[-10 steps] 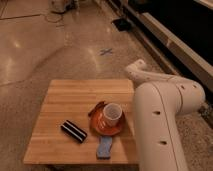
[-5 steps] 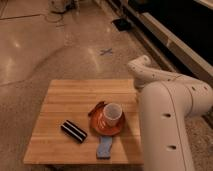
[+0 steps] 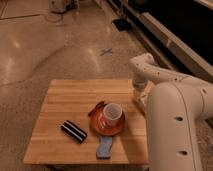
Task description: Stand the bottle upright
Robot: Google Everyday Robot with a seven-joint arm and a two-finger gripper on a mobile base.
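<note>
**Bottle hidden, upright stand not yet shown**

The gripper (image 3: 138, 98) sits low at the right edge of the bench (image 3: 65, 100), in the middle right of the frame, partly masked by the robot's own arm (image 3: 175, 125). Its fingers are pressed together. No bottle shows anywhere on the boards. It is probably behind the arm near the gripper, and whether the fingers pinch it cannot be told. On this evidence the standing-up is unconfirmed: an upright bottle and a release remain to be seen.

Counted:
- one bench
- one arm
- one translucent cup (image 3: 113, 112) on one orange plate (image 3: 98, 126)
- one dark reddish utensil (image 3: 96, 107) at the plate's upper left
- one black block (image 3: 74, 131)
- one blue pad (image 3: 105, 148)
</note>
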